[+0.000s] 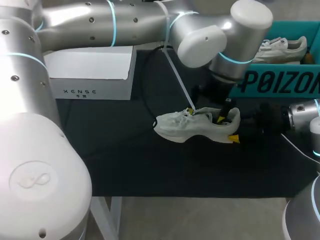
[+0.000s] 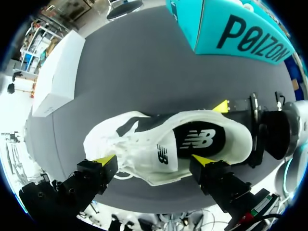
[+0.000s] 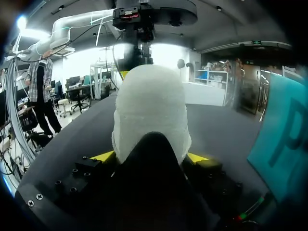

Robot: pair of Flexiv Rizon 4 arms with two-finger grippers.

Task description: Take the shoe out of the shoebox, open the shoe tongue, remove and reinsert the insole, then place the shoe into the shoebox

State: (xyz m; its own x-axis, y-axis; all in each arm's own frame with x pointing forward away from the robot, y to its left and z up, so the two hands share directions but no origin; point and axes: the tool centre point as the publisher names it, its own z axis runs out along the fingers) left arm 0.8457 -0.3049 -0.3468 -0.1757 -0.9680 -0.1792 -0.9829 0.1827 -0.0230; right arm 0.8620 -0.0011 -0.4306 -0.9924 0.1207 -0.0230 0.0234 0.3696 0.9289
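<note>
Our right hand (image 3: 150, 156) gripped the white mesh sneaker's (image 1: 190, 127) heel (image 3: 150, 101); our left hand (image 2: 154, 159), spread wide, needed the tongue (image 2: 162, 153) centred.

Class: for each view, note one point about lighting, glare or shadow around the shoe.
Head view: glare streaks the left arm; the shoe casts little visible shadow on the dark mat. Left wrist view: shoe evenly lit, its insole dark. Right wrist view: heel bright above, dark below, between the right gripper tips.
</note>
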